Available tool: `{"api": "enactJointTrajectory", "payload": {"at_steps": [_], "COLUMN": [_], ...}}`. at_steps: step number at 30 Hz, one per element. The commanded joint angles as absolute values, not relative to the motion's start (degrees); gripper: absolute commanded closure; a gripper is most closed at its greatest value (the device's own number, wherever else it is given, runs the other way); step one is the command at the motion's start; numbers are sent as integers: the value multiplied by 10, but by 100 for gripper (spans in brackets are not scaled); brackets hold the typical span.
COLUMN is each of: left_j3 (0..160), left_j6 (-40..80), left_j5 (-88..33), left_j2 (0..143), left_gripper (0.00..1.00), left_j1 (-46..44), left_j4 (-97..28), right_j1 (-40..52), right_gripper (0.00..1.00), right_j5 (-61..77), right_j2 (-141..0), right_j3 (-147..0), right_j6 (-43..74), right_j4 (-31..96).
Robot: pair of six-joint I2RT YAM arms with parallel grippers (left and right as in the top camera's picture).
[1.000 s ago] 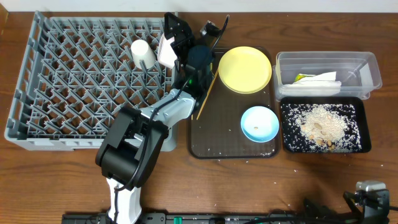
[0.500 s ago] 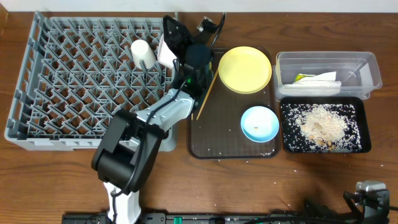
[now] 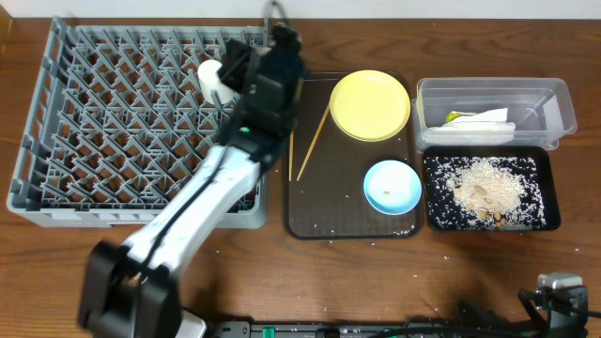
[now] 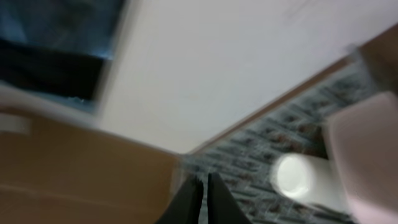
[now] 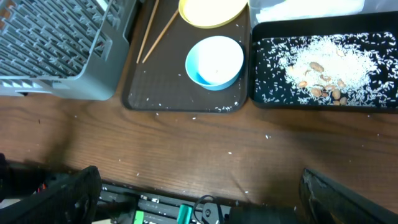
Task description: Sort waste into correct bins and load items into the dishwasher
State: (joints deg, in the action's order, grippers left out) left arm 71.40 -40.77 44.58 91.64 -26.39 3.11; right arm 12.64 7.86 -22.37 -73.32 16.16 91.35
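My left gripper [image 3: 280, 42] hangs over the back right corner of the grey dishwasher rack [image 3: 113, 122], shut with nothing in it; its fingertips [image 4: 204, 186] meet in the blurred left wrist view. A small white cup [image 3: 210, 75] stands on the pegs just left of it, also seen as the cup [image 4: 292, 176]. A pale blurred shape [image 4: 367, 143] beside the cup may be the white bowl. The yellow plate [image 3: 369, 104], light blue bowl [image 3: 392, 186] and chopsticks [image 3: 310, 143] lie on the brown tray [image 3: 329, 221]. My right gripper [image 5: 205, 199] is open and empty above the table's front edge.
The clear tub [image 3: 554, 99] at the right holds the napkin [image 3: 479, 119]. In front of it the black tray [image 3: 432, 221] holds rice and crumbs [image 3: 484, 188]. Loose grains dot the brown tray and the table in front of it. The wall is close behind the rack.
The left gripper has shut from wide open. Its arm has stretched out and swung left, from the tray's edge to over the rack's corner. The right arm has not moved.
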Motion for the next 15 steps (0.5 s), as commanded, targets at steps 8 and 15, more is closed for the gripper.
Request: {"api": "enactJointTrajectory", "payload": {"at_steps": [8,15], "left_j3": [724,726], "left_j6": [-116,-124], "left_j5": [-35,-48], "left_j2": [860,888], "left_gripper": [92,92], "left_j1": [-125,-112], "left_j4": [-40,-36], "right_j1": [119,119], "right_gripper": [1,1], "right_j5": [75,75], "right_j2": [-224,-224], "right_j3": [-733,-733], "right_j6": [167,167], "right_j4": [914,914]}}
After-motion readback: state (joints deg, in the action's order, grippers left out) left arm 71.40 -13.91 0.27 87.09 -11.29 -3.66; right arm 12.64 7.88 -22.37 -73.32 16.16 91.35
